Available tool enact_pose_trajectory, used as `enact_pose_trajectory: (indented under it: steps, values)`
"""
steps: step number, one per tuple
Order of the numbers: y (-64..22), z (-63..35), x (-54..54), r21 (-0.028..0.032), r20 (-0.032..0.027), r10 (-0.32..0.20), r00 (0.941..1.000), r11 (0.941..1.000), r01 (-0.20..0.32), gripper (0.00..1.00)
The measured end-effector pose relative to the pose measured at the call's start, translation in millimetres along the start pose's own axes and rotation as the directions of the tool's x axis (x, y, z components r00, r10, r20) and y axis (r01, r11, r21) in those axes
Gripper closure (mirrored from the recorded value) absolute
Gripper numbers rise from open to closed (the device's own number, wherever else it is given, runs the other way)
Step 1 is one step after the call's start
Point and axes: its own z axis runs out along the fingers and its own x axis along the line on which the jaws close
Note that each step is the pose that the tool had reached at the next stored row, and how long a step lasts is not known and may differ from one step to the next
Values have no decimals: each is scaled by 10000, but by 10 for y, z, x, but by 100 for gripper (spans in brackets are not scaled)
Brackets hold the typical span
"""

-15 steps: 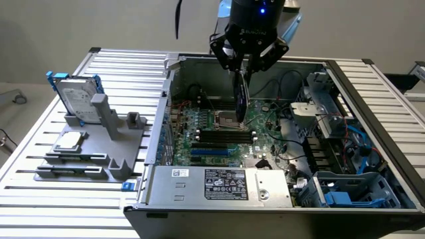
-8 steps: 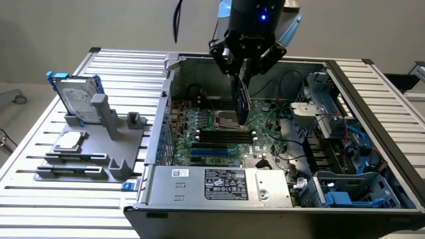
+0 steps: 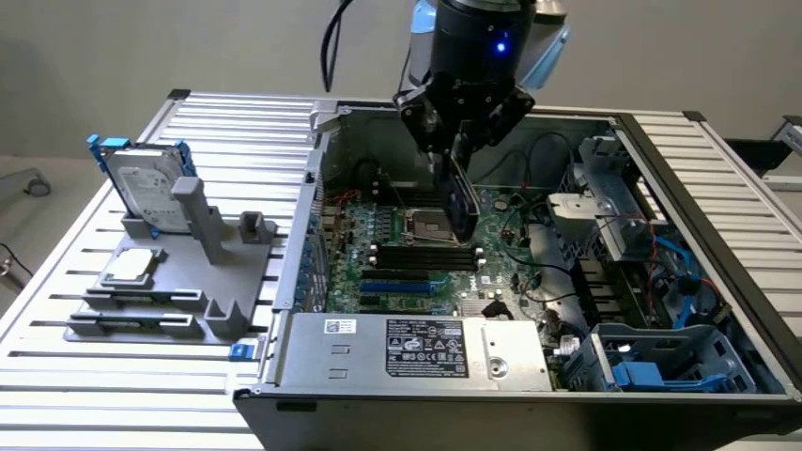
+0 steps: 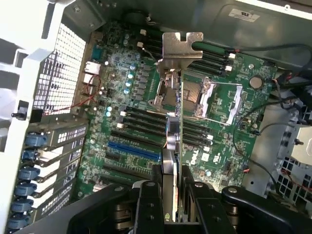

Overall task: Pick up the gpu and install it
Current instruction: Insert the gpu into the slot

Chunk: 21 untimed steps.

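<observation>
My gripper hangs inside the open computer case, shut on the gpu. The card hangs edge-on above the motherboard, over the processor socket. In the wrist view the gpu runs away from my black fingers, green board on one side, dark cooler on the other. Its silver bracket is at the far end. The blue expansion slot lies on the board beside the card, apart from it.
A grey fixture on the slatted table at the exterior view's left holds a hard drive in a blue frame and a square processor chip. The power supply sits at the case front; cables and drive bays crowd the right.
</observation>
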Motion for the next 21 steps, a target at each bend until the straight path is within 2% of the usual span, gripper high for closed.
enact_pose_trajectory:
  steps: [3,6,11,14,16,19,21]
  values:
    - [-1,39,-1,14,-14,-543,9985,9985,543,74]
    - [-2,78,-3,31,-21,-1089,9941,9941,1089,74]
    - [-4,137,-4,31,-20,-1987,9801,9801,1987,74]
    - [-5,170,-4,38,-29,-2513,9679,9679,2513,74]
    - [-5,189,-5,44,-41,-2874,9578,9578,2874,74]
    - [-6,218,-6,52,-59,-3391,9407,9407,3392,74]
    - [-6,231,-6,35,-54,-3727,9279,9279,3727,74]
